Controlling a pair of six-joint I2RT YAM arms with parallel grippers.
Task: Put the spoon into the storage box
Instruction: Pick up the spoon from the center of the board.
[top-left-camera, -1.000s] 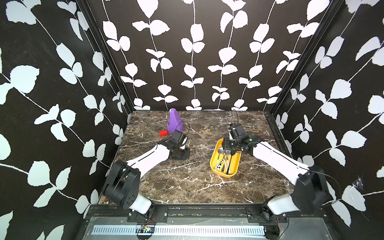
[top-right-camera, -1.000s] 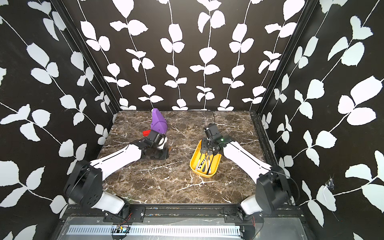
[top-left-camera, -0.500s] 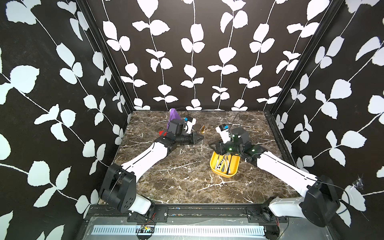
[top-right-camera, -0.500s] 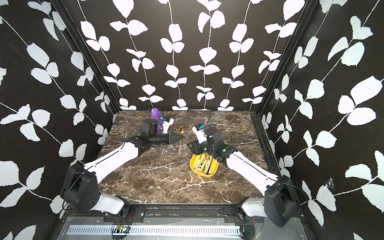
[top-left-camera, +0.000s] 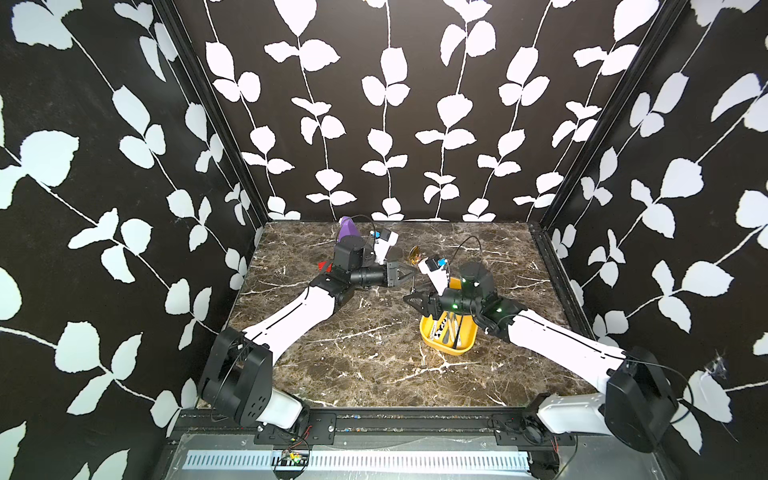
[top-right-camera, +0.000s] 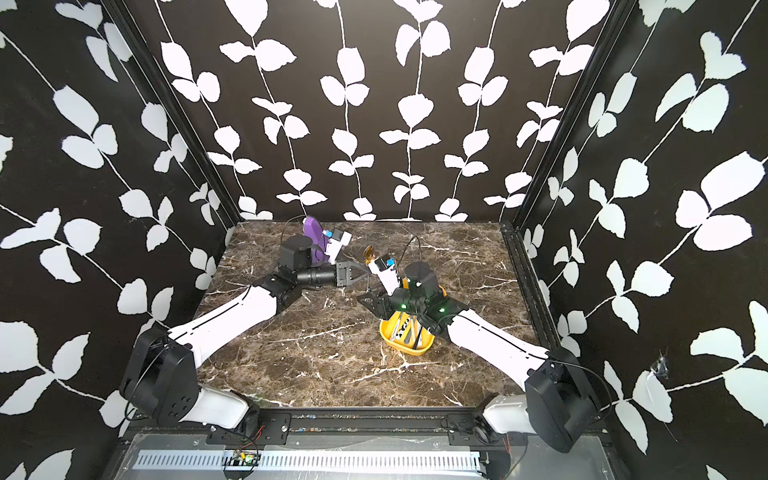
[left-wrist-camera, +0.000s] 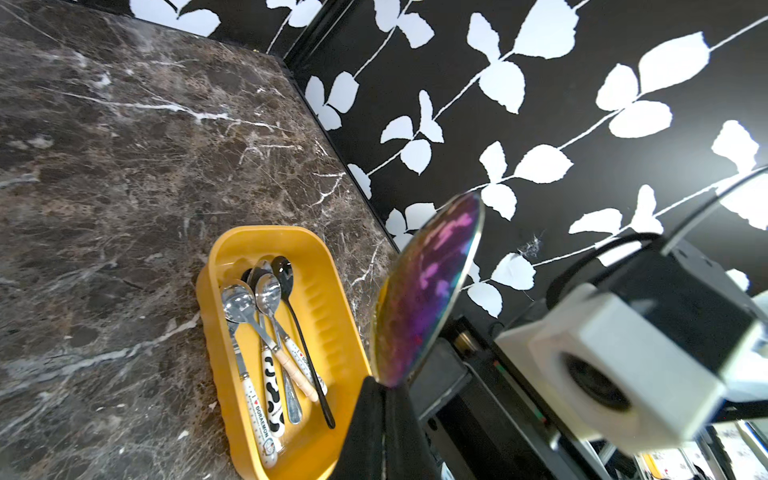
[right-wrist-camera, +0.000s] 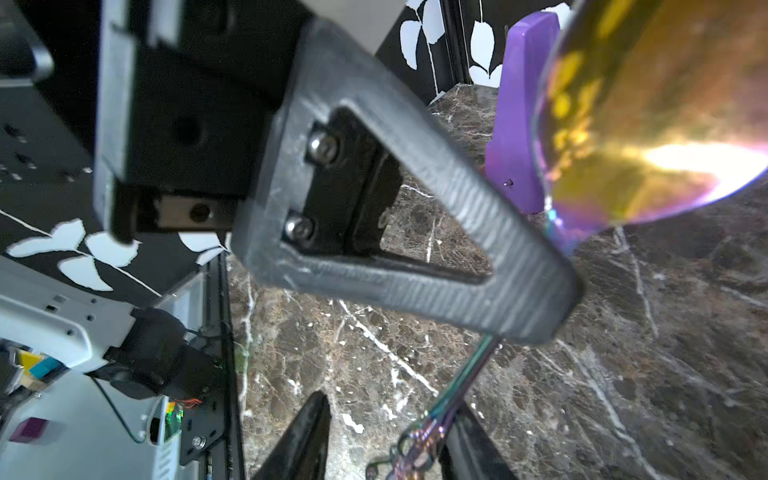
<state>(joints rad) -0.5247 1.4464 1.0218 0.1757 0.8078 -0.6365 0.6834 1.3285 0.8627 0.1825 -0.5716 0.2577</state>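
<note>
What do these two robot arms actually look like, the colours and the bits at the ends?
Both arms have white links joined by chunky black joints. Each ends in a gripper, left gripper and right gripper, with black triangular open-frame fingers. Thin black cables loop above the wrists, and small green lights glow on the right arm.

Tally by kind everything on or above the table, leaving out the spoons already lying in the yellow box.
Storage box: 1
Iridescent spoon, held in the left claw: 1
Purple wedge: 1
Red block: 1
Total: 4
</note>
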